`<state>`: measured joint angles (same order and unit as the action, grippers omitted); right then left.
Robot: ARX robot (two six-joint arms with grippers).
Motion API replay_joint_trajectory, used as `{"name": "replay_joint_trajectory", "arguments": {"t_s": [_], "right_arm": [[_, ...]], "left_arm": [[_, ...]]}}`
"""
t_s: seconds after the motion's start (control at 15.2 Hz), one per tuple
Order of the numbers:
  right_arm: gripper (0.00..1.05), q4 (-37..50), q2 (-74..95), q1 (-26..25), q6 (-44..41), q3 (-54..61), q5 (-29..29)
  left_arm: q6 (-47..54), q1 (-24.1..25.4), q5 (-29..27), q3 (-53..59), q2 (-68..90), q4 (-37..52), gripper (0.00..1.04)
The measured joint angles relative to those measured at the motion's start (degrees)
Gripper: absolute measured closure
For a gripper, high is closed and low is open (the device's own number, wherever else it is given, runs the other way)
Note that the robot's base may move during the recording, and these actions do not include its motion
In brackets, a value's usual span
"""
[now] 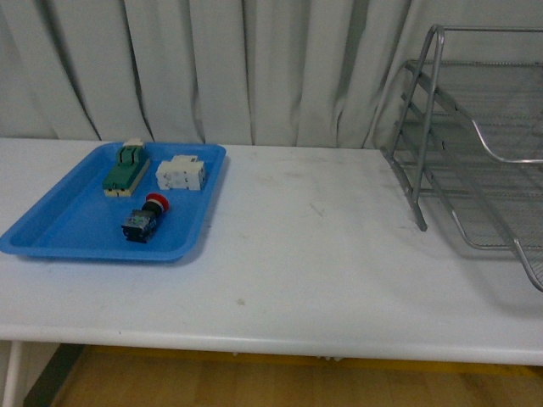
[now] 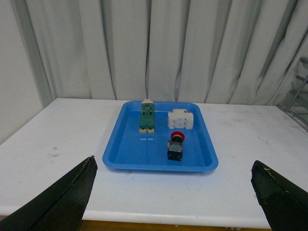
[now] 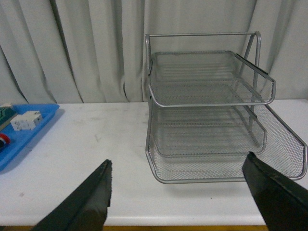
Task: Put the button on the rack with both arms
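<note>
While the left gripper (image 2: pixel 173 163) and right gripper (image 3: pixel 178 160) both hang spread wide and empty, the button (image 1: pixel 146 216) lies on its side in the smooth blue tray (image 1: pixel 51 246), well apart from the rack (image 1: pixel 475 127). Risk judged: its domed red cap and small blocky body could slip at pickup or handover, or tip on the wire mesh.

Tally as I count it from my cameras: one blue tray (image 1: pixel 72 227). Three switches in it: one red-capped button (image 1: pixel 144 219), one white block switch (image 1: pixel 181 174), one green-and-cream flat switch (image 1: pixel 125 167). One wire rack (image 3: pixel 207 94), three mesh tiers. One white table (image 1: pixel 322 263).
</note>
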<state>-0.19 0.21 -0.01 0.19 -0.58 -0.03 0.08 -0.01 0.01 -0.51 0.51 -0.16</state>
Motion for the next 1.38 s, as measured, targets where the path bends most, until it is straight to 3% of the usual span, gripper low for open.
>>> {"name": "replay_joint_trajectory", "arguments": {"t_s": [0.33, 0.46, 0.59, 0.79, 0.92, 0.99, 1.18, 1.38], "right_arm": [[0.06, 0.00, 0.00, 0.00, 0.00, 0.00, 0.00], [0.06, 0.00, 0.00, 0.00, -0.02, 0.00, 0.07], [0.06, 0.00, 0.00, 0.00, -0.02, 0.00, 0.04], [0.06, 0.00, 0.00, 0.00, -0.02, 0.00, 0.04], [0.06, -0.02, 0.00, 0.00, -0.02, 0.00, 0.04], [0.06, 0.00, 0.00, 0.00, -0.02, 0.00, 0.04], [0.06, 0.00, 0.00, 0.00, -0.02, 0.00, 0.04], [0.06, -0.02, 0.00, 0.00, -0.02, 0.00, 0.04]], "left_arm": [[0.00, 0.00, -0.02, 0.00, 0.00, -0.02, 0.07], [-8.22, -2.82, -5.99, -8.44, 10.56, -18.99, 0.07], [-18.36, -5.03, -7.13, -17.77, 21.07, -26.67, 0.07], [-20.79, -7.26, -5.95, -28.70, 37.18, -11.02, 0.07], [-17.25, -10.49, -1.77, -37.38, 58.66, 1.25, 0.07], [-15.61, -11.80, -2.34, -41.81, 67.52, 3.50, 0.07], [-8.31, -15.45, -2.49, -60.11, 95.45, 1.57, 0.07], [-4.46, -15.21, -3.17, -70.27, 110.29, -2.34, 0.07]]}}
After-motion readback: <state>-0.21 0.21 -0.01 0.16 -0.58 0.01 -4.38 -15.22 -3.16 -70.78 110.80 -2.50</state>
